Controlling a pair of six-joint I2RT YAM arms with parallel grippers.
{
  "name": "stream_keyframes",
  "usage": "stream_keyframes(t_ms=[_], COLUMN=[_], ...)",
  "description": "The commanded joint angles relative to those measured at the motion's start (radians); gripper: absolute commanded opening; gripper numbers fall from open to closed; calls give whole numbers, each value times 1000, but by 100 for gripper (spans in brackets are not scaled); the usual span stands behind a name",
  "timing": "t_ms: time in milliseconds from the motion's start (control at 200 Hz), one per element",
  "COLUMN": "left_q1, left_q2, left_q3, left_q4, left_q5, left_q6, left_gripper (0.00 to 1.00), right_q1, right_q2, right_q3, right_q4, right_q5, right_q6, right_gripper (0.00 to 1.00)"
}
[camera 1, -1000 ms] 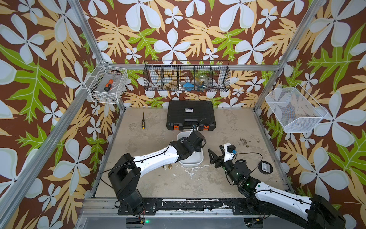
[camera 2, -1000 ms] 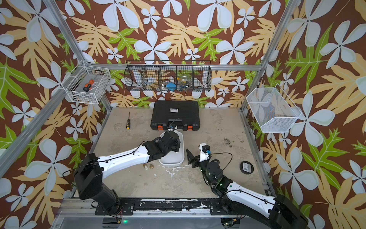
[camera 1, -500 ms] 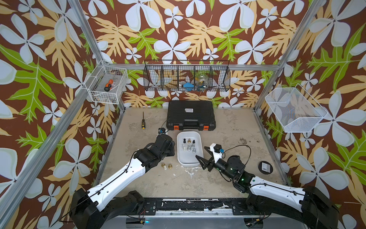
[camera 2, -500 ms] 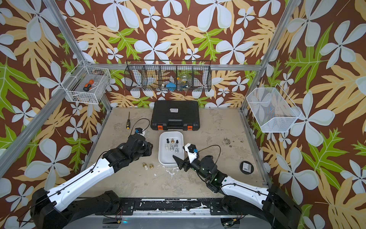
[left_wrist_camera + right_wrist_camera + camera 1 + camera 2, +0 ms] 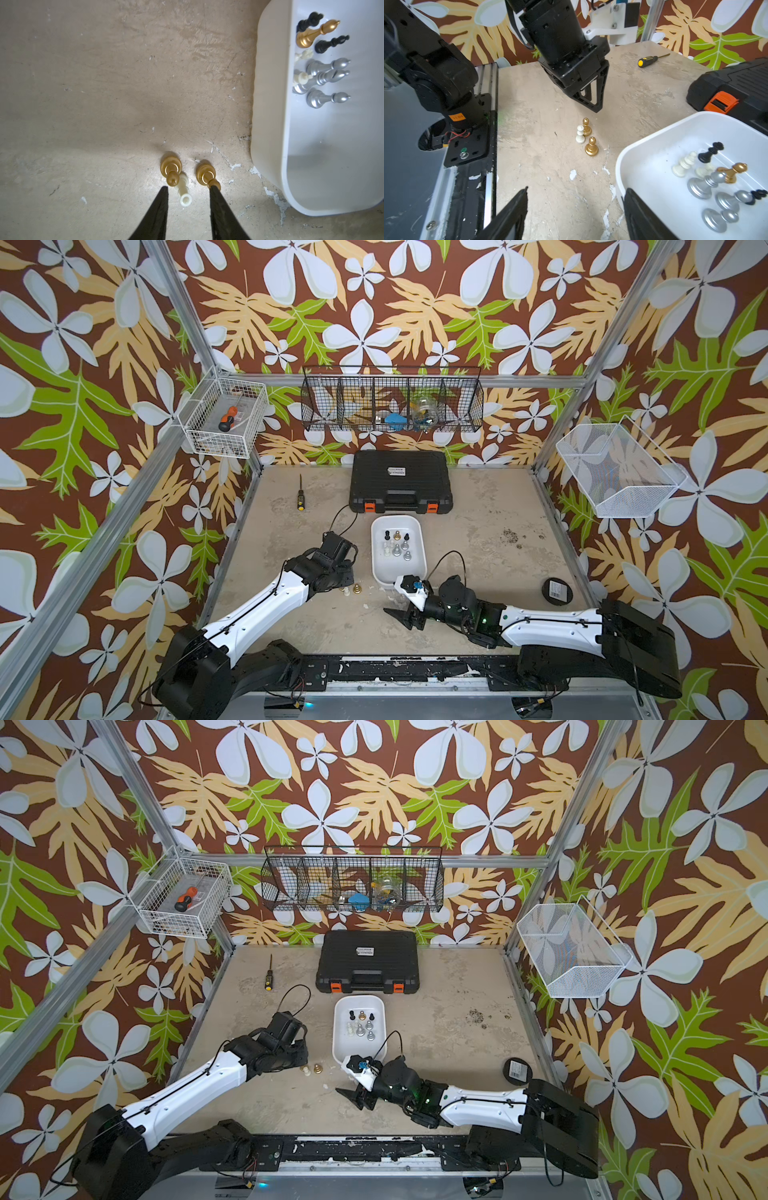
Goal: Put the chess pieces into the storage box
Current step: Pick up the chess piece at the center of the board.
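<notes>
The white storage box (image 5: pixel 395 572) (image 5: pixel 353 1050) holds several upright chess pieces in black, gold, silver and cream. Three chess pieces stand on the table left of the box's near end: two gold pawns (image 5: pixel 171 170) (image 5: pixel 205 171) and a cream-white pawn (image 5: pixel 184 190) (image 5: pixel 580 135). My left gripper (image 5: pixel 189 190) (image 5: pixel 348 572) hovers open just above them, and the cream-white pawn's top shows between its fingertips, untouched. My right gripper (image 5: pixel 576 193) (image 5: pixel 405 616) is low in front of the box, open wide and empty.
A black toolcase (image 5: pixel 400 481) with orange latches lies behind the box. A yellow-handled screwdriver (image 5: pixel 300 499) lies at the back left and a black round puck (image 5: pixel 557 591) at the right. Wire baskets hang on the walls. The box rim (image 5: pixel 623 166) is beside my right finger.
My left gripper left the box, swung left and came down over the three pawns. My right gripper moved from beside the box to the table in front of it, its jaws narrowing slightly.
</notes>
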Motion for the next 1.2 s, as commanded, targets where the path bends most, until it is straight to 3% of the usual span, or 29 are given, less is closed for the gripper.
stream_keyframes(t_ms=[0,590,1196], left_q1=[13,36,36], left_q2=[21,116,148], left_q3=[-11,-14,-39], left_q4=[38,68,68], left_q5=[23,-26,-15], left_q6=[-5,22,45], left_gripper=[37,37,30], right_q1=[2,4,4], right_q2=[4,-20,-16], right_q3=[4,-9,-9], right_q4=[62,78,79], right_q5=[30,30,40], right_q6=[-26,-26,-28], right_gripper=[73,74,75])
